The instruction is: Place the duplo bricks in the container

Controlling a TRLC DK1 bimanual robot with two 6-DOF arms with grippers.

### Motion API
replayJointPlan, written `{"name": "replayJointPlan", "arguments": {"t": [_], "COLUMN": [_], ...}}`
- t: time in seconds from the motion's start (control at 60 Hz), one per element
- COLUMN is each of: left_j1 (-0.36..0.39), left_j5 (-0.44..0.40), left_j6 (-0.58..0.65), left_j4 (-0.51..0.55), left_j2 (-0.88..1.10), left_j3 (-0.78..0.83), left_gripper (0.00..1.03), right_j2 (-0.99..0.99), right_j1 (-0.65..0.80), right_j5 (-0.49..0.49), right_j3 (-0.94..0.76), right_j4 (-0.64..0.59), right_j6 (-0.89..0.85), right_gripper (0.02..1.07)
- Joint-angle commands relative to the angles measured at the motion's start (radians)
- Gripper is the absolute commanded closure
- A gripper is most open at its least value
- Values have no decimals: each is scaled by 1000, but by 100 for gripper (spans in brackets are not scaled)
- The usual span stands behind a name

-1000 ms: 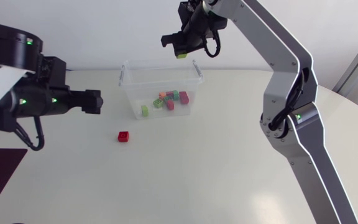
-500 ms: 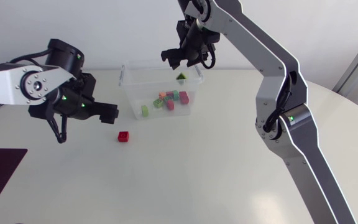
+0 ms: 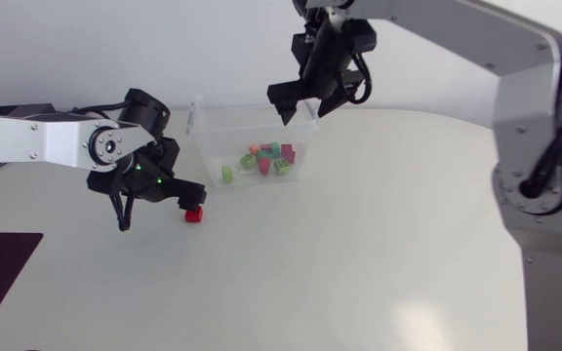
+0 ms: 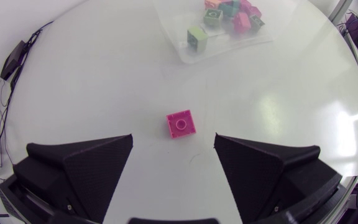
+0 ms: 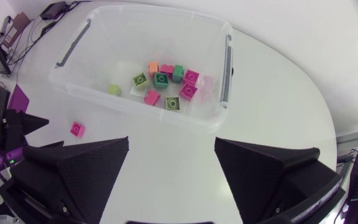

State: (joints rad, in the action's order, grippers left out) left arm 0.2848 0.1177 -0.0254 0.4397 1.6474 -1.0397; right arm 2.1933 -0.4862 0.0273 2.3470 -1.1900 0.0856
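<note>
Since the earlier frames our left arm has swung in from the table's edge. It has brought our left gripper (image 3: 189, 198) down over the small red square plastic brick (image 3: 194, 213). Our right gripper (image 3: 301, 105) has released the green brick it carried, and that brick now lies among the other coloured bricks (image 3: 266, 156) inside the clear plastic container (image 3: 195, 127).

Left gripper: fingers wide apart, nothing held. The red brick lies flat on the white table (image 3: 310, 263), hollow underside up, just ahead of the fingertips. It is centred on the gap between them and touches neither. We judge this alignment deliberate: a short advance and descent would set one finger at each side of the brick.

Right gripper: fingers apart, empty, held high over the container's rim, with the heap of bricks ahead of and below the fingers. We judge that it stands there because its drop is made.

Outstanding: one brick, the red one, on the table near the container's wall.
</note>
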Motion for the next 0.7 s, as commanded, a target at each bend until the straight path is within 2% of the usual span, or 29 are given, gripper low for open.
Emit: {"name": "replayJointPlan", "arguments": {"t": [0.0,0.35,0.683], "left_j1": [8,42,60], "left_j5": [5,7,59], "left_j6": [4,-36,-130], "left_j4": [5,4,25], "left_j2": [43,178,310], "left_j3": [-33,-72,-158], "left_gripper": [12,12,12], "right_j2": [-102,-320,-503], "right_j1": [-12,-17,21], "right_j5": [16,54,51], "right_j3": [-104,-302,-627], "right_j4": [-6,24,113], "right_j6": [31,23,23], "right_gripper": [6,6,6]}}
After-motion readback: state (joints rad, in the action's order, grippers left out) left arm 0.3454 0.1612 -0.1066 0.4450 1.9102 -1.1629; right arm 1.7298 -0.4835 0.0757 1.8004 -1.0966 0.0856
